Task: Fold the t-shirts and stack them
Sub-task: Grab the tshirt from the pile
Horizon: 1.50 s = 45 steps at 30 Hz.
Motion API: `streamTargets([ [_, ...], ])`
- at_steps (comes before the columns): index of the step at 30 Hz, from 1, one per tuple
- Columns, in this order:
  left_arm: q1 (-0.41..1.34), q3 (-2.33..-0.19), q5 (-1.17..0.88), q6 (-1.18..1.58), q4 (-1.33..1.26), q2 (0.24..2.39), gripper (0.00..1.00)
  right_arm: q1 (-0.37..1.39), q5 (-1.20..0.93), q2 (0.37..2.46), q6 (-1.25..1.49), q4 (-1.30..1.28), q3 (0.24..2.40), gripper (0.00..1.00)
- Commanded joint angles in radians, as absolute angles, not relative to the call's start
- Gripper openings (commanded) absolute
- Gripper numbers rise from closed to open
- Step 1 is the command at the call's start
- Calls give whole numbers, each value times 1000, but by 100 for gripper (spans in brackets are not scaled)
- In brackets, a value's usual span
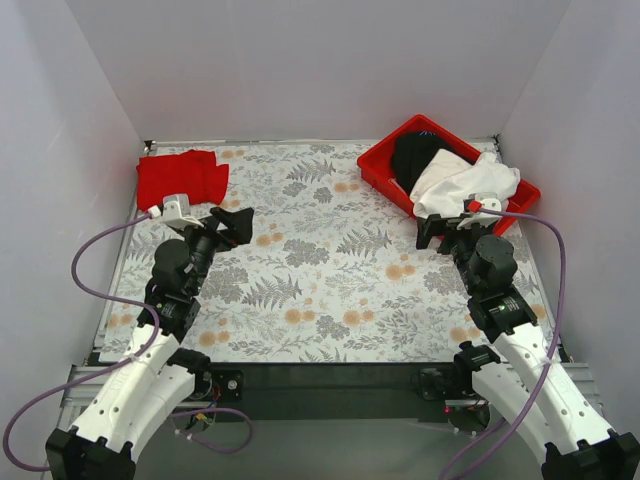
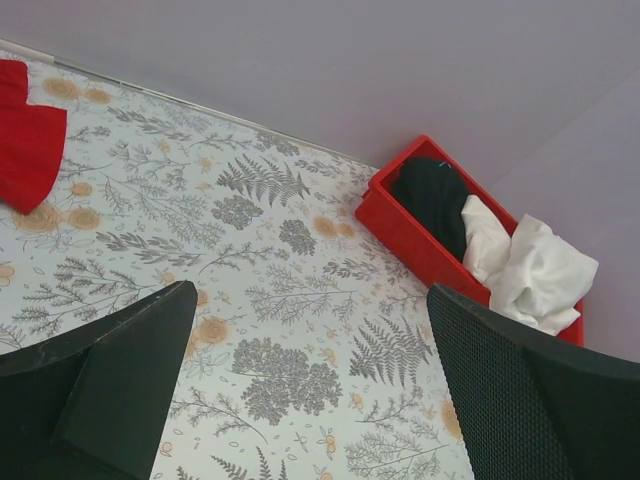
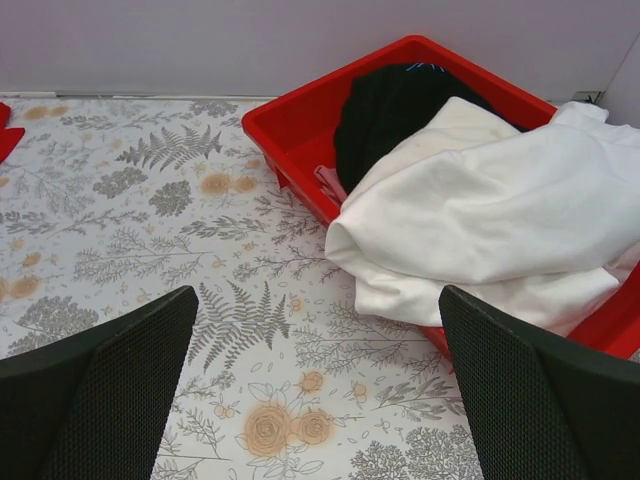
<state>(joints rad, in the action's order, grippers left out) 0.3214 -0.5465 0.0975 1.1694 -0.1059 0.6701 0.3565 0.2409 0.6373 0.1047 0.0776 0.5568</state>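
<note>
A folded red t-shirt [image 1: 181, 178] lies at the far left corner of the table; its edge shows in the left wrist view [image 2: 25, 140]. A crumpled white t-shirt [image 1: 462, 185] spills over the near rim of a red tray [image 1: 380, 165]; it also shows in the right wrist view [image 3: 490, 225] and the left wrist view [image 2: 530, 265]. A black garment [image 1: 415, 155] lies in the tray behind it [image 3: 390, 110]. My left gripper [image 1: 238, 224] is open and empty, just right of the red shirt. My right gripper [image 1: 436, 230] is open and empty, just in front of the white shirt.
The table has a floral cloth [image 1: 320, 260]. White walls close in on the left, back and right. The red tray [image 3: 300, 130] stands at the far right, tilted diagonally.
</note>
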Motion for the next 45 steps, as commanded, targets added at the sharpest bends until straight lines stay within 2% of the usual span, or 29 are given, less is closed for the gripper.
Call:
streamTargets([
  [1,325,-545,110,1149,-107,667,92,360,279,635,91,114,552,98],
  [9,325,-531,136,1143,-118,667,93,359,346,693,72,106,583,98],
  [24,327,-541,133,1152,-80,716,96,318,413,1236,118,46,914,98],
  [31,327,-541,140,1152,-77,719,96,249,379,1387,181,2,974,97],
  [35,325,-540,144,1152,-74,718,96,227,350,1463,164,2,1012,92],
  [37,327,-540,146,1154,-74,718,97,222,336,1502,146,3,1038,81],
  [38,325,-540,150,1154,-72,713,97,222,334,1511,140,9,1045,70],
  [40,327,-538,153,1155,-69,709,97,221,327,1531,130,8,1060,57],
  [41,327,-538,156,1155,-69,706,97,221,321,1532,127,8,1071,45],
  [42,327,-538,158,1155,-68,703,97,222,316,1526,129,6,1075,12],
  [43,325,-537,160,1157,-66,701,97,222,313,1517,129,6,1075,2],
  [45,327,-535,163,1157,-66,696,97,224,327,1467,130,2,1069,1],
])
